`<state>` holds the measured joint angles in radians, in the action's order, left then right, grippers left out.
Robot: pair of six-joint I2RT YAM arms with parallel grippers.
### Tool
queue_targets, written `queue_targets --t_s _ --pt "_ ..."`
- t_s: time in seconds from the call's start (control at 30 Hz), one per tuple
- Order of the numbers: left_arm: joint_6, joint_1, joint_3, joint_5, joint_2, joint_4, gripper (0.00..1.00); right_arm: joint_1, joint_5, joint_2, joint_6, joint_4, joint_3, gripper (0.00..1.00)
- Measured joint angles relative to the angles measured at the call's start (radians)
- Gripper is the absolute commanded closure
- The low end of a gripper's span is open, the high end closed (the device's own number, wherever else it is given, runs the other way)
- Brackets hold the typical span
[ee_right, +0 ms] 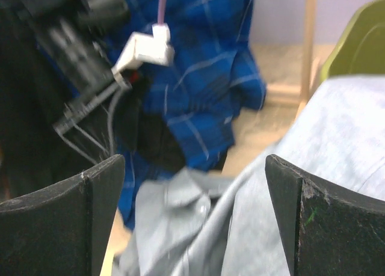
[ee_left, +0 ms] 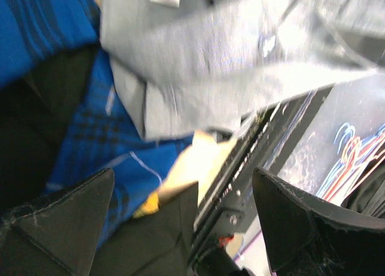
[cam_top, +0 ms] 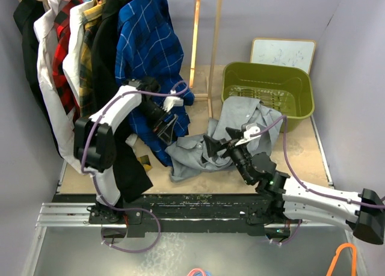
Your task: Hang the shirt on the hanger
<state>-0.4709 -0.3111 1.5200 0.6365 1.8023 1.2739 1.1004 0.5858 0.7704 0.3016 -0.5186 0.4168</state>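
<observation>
From above: shows the shirt point(cam_top: 243, 116) heaped at mid-frame on the tabletop point(cam_top: 78, 177), upper edge against the green bin point(cam_top: 271, 86), lower folds partly covered by the right arm. Puts the left end effector point(cam_top: 165, 128) at the hem of the hanging blue check shirt point(cam_top: 147, 41), just left of the heap, and the right end effector point(cam_top: 218, 145) over the heap's middle. Too small here to judge finger spacing.

From the left wrist: shows the left end effector point(ee_left: 186, 228) spread wide, gripping nothing. Blurs the shirt point(ee_left: 240, 53) across the top, with blue check shirt point(ee_left: 90, 138) and a black garment point(ee_left: 36, 107) at left.

From the right wrist: shows the right end effector point(ee_right: 192, 222) spread wide, pinching nothing, with the shirt point(ee_right: 337, 138) beyond it at lower right. Smears the left arm point(ee_right: 90, 65) at upper left; cuts off a wooden post point(ee_right: 310, 41) at the top.
</observation>
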Motion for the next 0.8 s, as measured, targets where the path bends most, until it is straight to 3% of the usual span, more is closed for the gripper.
queue_targets --t_s 0.07,0.3,0.63,0.8 --pt "0.02 -0.015 0.103 0.028 0.087 0.005 0.01 -0.001 0.08 0.072 -0.067 -0.178 0.008 0.0" --pt "0.115 -0.044 0.338 0.058 0.266 -0.008 0.01 -0.001 0.132 0.246 -0.167 -0.476 0.037 0.0" --pt "0.21 -0.175 0.199 -0.048 0.232 -0.092 0.01 -0.001 0.154 0.198 -0.202 -0.632 0.0 0.0" --pt "0.238 -0.168 0.183 -0.113 0.266 -0.118 0.01 -0.001 0.155 0.198 -0.208 -0.643 -0.008 0.0"
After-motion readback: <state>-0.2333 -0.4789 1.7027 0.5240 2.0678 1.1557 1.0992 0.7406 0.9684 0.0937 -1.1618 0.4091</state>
